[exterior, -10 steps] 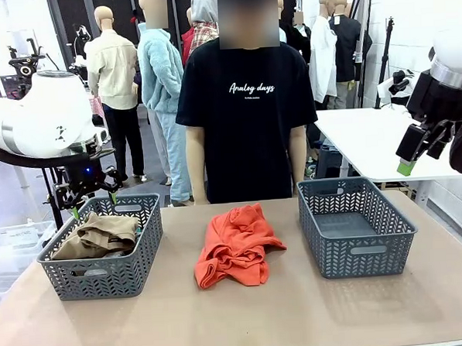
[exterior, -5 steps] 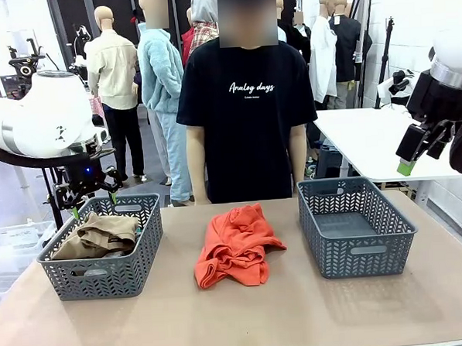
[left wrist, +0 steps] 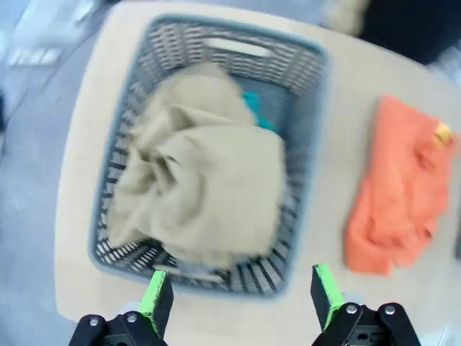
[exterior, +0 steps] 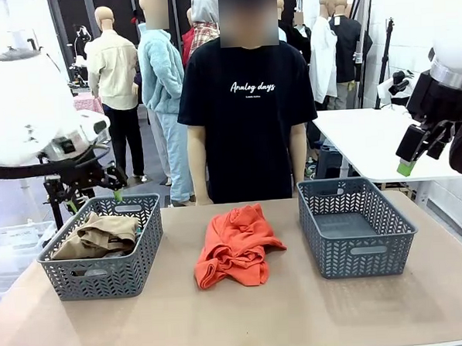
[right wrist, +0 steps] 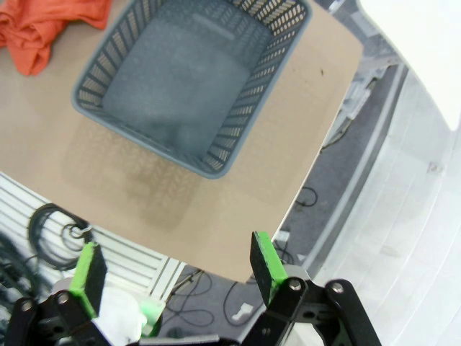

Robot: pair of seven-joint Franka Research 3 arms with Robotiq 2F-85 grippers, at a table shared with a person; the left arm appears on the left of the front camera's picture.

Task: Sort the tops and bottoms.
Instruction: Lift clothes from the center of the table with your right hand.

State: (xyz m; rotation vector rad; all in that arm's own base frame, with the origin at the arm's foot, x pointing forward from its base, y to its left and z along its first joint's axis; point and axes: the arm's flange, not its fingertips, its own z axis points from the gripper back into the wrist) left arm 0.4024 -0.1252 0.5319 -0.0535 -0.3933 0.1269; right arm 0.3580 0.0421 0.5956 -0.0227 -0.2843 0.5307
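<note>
Since a second ago the left arm has swung up and back from the left basket (exterior: 100, 246), its left end effector (left wrist: 240, 295) spread wide and empty above it. Inside that basket lies the khaki-tan garment (exterior: 97, 234) over a teal one (left wrist: 258, 112) (barely peeking out). The orange garment (exterior: 235, 245) lies just right of the basket, unsorted. The right end effector (right wrist: 173, 268), well to the right, also gapes empty

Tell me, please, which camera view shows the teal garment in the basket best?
The left wrist view: looking down into the left basket, a teal garment peeks out beside the khaki-tan garment covering it. The front view shows barely a teal sliver at the khaki edge. The right wrist view looks at the other basket.
</note>
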